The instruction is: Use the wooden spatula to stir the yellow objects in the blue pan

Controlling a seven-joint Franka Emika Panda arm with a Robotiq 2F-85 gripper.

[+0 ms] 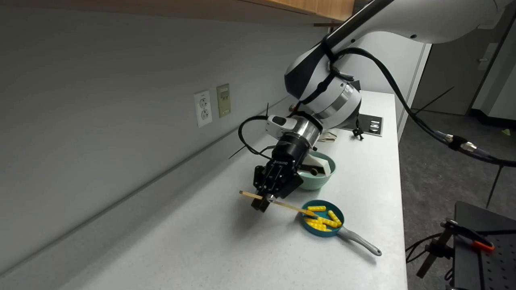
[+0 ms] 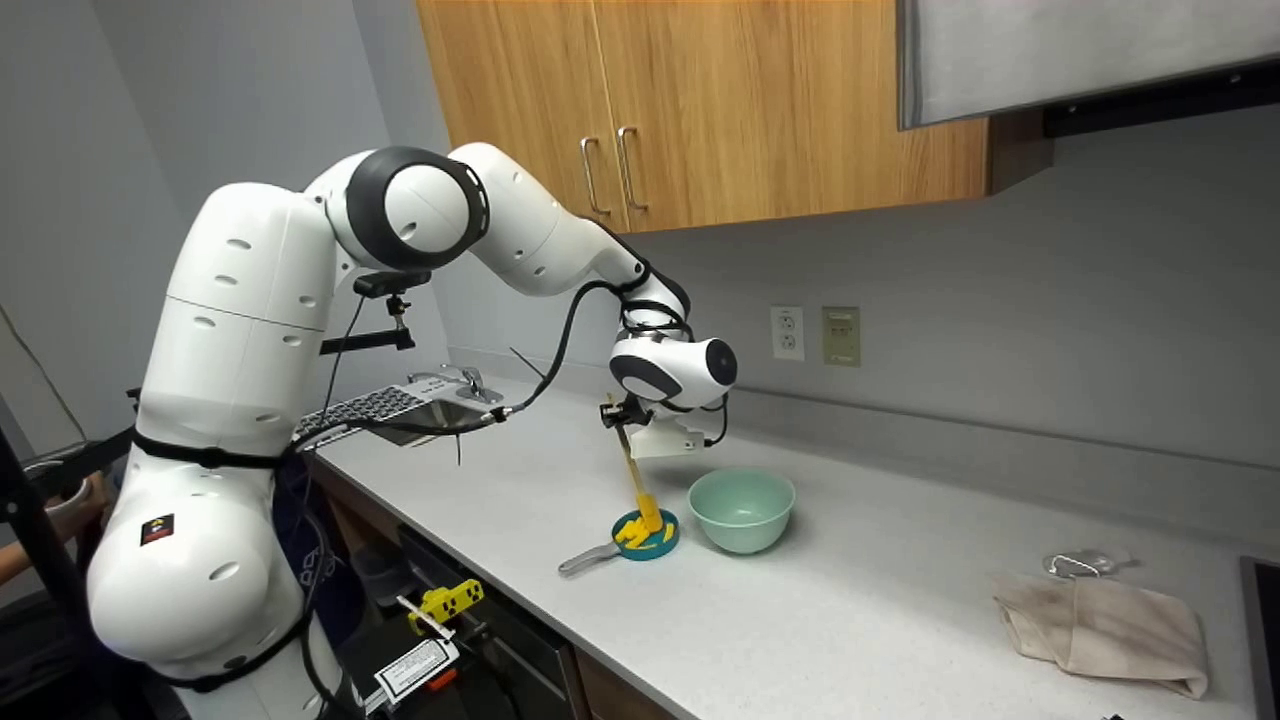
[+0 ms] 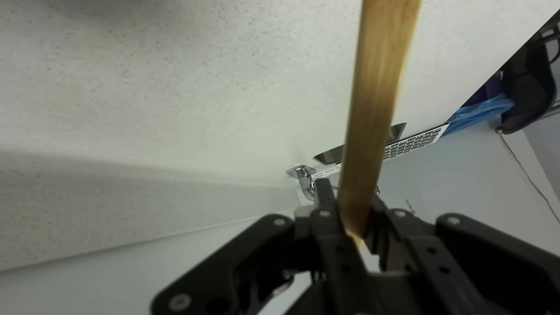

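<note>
One long, thin, pale tan wooden spatula [image 1: 289, 206] slants through the black robot hand [image 1: 266, 198], whose fingers pinch narrowly on the flat shaft. The broader end reaches down into a small, round, teal-blue frying pan [image 1: 322, 234], over several bright yellow oblong pieces [image 1: 327, 221]. In the wrist view the shaft shows lengthwise grain. The pan sits near the free long edge of the white counter [image 1: 201, 249], its grey handle [image 1: 360, 242] pointing that way.

No text legible; gripper [image 1: 267, 199] lettering, white tag [image 2: 418, 668] print, arm sticker [image 2: 157, 529]: all 3 too small.
</note>
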